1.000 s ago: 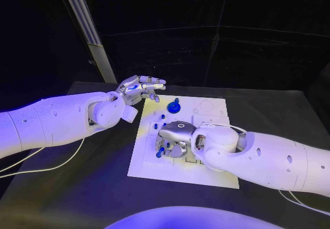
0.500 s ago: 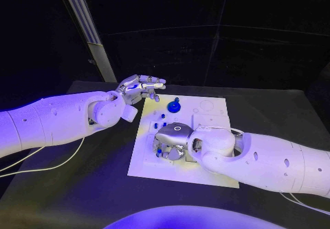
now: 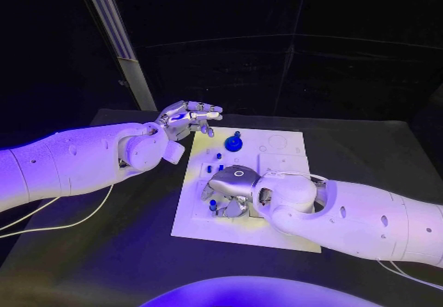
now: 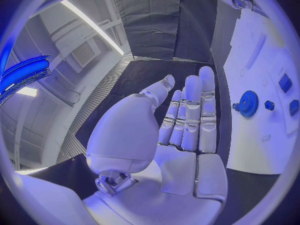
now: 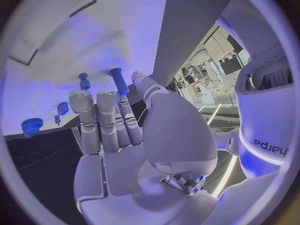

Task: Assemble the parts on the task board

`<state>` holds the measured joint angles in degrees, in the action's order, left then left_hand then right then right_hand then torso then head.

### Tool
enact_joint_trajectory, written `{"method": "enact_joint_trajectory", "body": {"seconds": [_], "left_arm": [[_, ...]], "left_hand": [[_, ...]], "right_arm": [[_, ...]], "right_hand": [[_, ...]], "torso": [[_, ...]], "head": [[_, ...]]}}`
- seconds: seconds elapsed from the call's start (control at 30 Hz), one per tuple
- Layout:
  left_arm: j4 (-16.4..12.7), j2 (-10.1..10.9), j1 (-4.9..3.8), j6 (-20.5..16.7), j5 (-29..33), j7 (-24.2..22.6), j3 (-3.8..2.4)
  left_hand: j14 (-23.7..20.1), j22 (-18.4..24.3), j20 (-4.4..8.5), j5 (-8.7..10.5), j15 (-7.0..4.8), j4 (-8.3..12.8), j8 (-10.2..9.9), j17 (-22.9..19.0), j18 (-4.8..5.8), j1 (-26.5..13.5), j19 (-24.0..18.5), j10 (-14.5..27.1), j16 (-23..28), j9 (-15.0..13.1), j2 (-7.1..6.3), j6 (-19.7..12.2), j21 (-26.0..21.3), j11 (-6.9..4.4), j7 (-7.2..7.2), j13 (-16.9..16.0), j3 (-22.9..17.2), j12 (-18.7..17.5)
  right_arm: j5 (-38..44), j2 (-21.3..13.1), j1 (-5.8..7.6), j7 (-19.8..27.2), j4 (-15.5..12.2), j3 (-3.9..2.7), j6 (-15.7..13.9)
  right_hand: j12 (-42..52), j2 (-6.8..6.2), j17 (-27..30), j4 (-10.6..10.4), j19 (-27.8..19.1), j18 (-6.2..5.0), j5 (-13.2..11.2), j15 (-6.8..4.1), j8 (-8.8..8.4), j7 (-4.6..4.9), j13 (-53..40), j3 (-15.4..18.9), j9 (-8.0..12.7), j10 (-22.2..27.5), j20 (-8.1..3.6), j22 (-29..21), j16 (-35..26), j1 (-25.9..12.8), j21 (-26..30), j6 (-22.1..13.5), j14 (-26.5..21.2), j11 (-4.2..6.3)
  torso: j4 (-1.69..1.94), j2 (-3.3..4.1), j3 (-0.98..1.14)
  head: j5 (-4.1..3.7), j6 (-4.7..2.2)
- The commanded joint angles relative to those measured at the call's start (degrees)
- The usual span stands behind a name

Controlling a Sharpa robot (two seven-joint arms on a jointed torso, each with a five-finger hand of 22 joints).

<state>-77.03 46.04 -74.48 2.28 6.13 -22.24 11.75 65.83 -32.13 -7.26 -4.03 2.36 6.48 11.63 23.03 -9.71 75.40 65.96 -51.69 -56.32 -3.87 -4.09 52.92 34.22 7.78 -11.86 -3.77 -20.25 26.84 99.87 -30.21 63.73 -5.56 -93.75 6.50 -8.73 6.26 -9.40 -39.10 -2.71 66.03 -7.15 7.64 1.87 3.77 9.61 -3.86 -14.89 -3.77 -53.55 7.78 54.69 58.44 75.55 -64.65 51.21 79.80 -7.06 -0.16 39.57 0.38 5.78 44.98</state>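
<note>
**Right hand over the board's near-left parts; left hand idle at the far-left corner**

My right hand (image 3: 233, 187) is lowered over the near-left area of the task board (image 3: 277, 233), palm down, fingers reaching toward the board's left edge. In the right wrist view, two blue pegs (image 5: 119, 81) stand upright in the board just beyond my fingertips (image 5: 82, 101); their long axes run perpendicular to the board face. I cannot tell whether any finger still touches a peg; nothing is visibly pinched.

My left hand (image 3: 189, 117) hovers above the surface just off the board's far-left corner, fingers extended and close together, holding nothing. The blue gear (image 3: 233, 142) sits near the board's far edge, just beside that hand; the left wrist view shows the gear (image 4: 249, 103) off to the side of my outstretched fingers, apart from them.

Judgement: the right hand is the nearer one to the pegs, the left to the gear. The coming move is away from the upright peg that the right hand has just let go of.
</note>
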Motion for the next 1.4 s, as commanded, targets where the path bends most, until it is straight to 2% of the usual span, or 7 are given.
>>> {"method": "enact_joint_trajectory", "body": {"seconds": [0.03, 0.27, 0.4, 0.8, 0.93, 1.13, 1.4], "left_arm": [[-0.1, 0.1, -0.11, 0.7, 0.2, 0.1, -0.05], [-0.1, 0.3, -0.11, 0.7, 0.2, 0.2, -0.04], [-0.3, 0.5, -0.11, 0.7, 0.1, 0.1, -0.04], [-0.6, 1.5, -0.09, -0.2, -0.2, -0.7, 0.15], [-1.0, 1.6, -0.09, -0.4, -0.5, -1.3, 0.35], [-1.1, 1.6, -0.05, -0.5, -0.6, -1.5, 0.66], [-1.0, 1.6, -0.04, -0.3, -0.7, -1.4, 0.89]], "left_hand": [[-0.4, 0.1, -0.50, -0.18, -0.04, 0.2, 0.4, -0.1, -0.74, 0.0, 0.0, 0.4, -0.3, -0.1, 0.66, -0.5, -0.2, -0.14, -0.03, -0.1, 0.2, 0.3], [-0.4, 0.1, -0.50, -0.20, -0.04, 0.2, 0.4, -0.1, -0.74, 0.1, 0.0, 0.4, -0.3, -0.1, 0.75, -0.5, -0.2, -0.14, -0.04, -0.1, 0.2, 0.4], [-0.4, 0.1, -0.50, -0.20, -0.04, 0.2, 0.4, -0.1, -0.74, 0.1, 0.0, 0.4, -0.3, -0.1, 0.75, -0.5, -0.2, -0.14, -0.04, -0.1, 0.2, 0.4], [-0.5, 0.1, -0.50, -0.20, -0.04, 0.3, 0.4, -0.1, -0.74, 0.1, 0.0, 0.5, -0.3, -0.1, 0.74, -0.6, -0.3, -0.13, -0.05, -0.1, 0.2, 0.4], [-0.5, 0.1, -0.50, -0.21, -0.05, 0.3, 0.5, -0.2, -0.74, 0.2, 0.0, 0.5, -0.4, -0.1, 0.78, -0.6, -0.3, -0.14, -0.04, -0.1, 0.2, 0.4], [-0.5, 0.1, -0.49, -0.23, -0.06, 0.4, 0.6, -0.2, -0.75, 0.3, 0.0, 0.4, -0.4, -0.1, 0.90, -0.6, -0.3, -0.16, -0.03, -0.1, 0.2, 0.5], [-0.5, 0.1, -0.49, -0.24, -0.07, 0.4, 0.6, -0.2, -0.75, 0.3, 0.0, 0.4, -0.4, -0.1, 0.95, -0.6, -0.3, -0.16, -0.03, -0.1, 0.1, 0.5]], "right_arm": [[-0.2, -0.6, 0.10, -0.8, -0.4, -0.01, -8.0], [-4.2, -4.6, 0.10, 0.3, -2.6, -0.01, -17.7], [-12.1, -9.4, 0.30, 1.9, -5.4, -0.05, -20.3], [-29.9, -27.0, 2.52, -5.2, -14.1, -0.43, -9.8], [-30.1, -30.7, 2.64, -9.2, -15.0, -0.41, -9.3], [-29.3, -32.2, 2.54, -19.5, -14.9, -0.29, -8.2], [-26.6, -31.3, 1.72, -26.9, -14.8, -0.08, -6.4]], "right_hand": [[2.1, 1.05, 2.2, -2.7, -0.7, -1.54, 2.2, 0.14, 0.31, 0.01, -0.3, 9.0, -0.3, 2.1, -0.02, -2.4, -1.7, 0.1, 2.3, -1.7, -0.5, -0.26], [7.2, 3.13, 1.5, -7.2, 1.6, -1.01, 3.8, -0.27, 0.94, 0.81, -0.5, 15.8, -0.5, 2.0, -0.20, -1.6, -1.2, 4.6, 1.8, -0.8, 1.1, 0.20], [10.9, 4.89, -0.7, -7.1, 3.6, -0.40, 4.4, -0.64, 2.26, 0.81, -1.2, 15.6, -0.9, -3.3, -0.40, 1.2, 0.4, 5.7, -0.3, 2.1, 2.2, 0.67], [27.1, 5.62, -15.0, -11.1, 11.6, 2.16, 1.3, -3.99, 5.18, -2.44, -12.0, 22.0, -1.4, -20.2, -3.54, 13.6, 10.8, 1.3, -10.2, 5.6, 5.8, 4.88], [53.1, 7.03, -25.3, -13.4, 14.6, 3.39, 2.5, -4.41, 8.69, -3.28, -43.2, 24.5, -2.1, -24.0, -4.24, 19.8, 17.9, 0.8, -14.9, 5.4, 6.7, 5.23], [63.8, 9.30, -29.2, -13.7, 15.9, 4.01, 9.4, -4.40, 12.45, -3.26, -57.7, 26.7, -3.0, -25.2, -4.06, 22.7, 20.5, -1.5, -17.0, 4.1, 6.8, 5.46], [67.5, 9.60, -33.5, -13.9, 17.1, 4.52, 10.1, -4.16, 14.95, -3.02, -63.6, 28.9, -3.6, -26.3, -3.81, 25.0, 22.9, -3.4, -18.6, 1.9, 7.3, 5.22]], "torso": [[-0.03, -0.01, 0.00], [-0.11, -0.06, 0.06], [-0.10, -0.13, -0.03], [-1.56, -0.85, 0.19], [-2.13, -1.14, 0.04], [-2.78, -1.36, 0.13], [-2.85, -1.41, 0.15]], "head": [[-0.08, -0.04], [-0.39, -0.21], [-2.04, -0.81], [-5.42, -2.18], [-6.47, -2.24], [-6.71, -2.23], [-7.04, -2.16]]}}
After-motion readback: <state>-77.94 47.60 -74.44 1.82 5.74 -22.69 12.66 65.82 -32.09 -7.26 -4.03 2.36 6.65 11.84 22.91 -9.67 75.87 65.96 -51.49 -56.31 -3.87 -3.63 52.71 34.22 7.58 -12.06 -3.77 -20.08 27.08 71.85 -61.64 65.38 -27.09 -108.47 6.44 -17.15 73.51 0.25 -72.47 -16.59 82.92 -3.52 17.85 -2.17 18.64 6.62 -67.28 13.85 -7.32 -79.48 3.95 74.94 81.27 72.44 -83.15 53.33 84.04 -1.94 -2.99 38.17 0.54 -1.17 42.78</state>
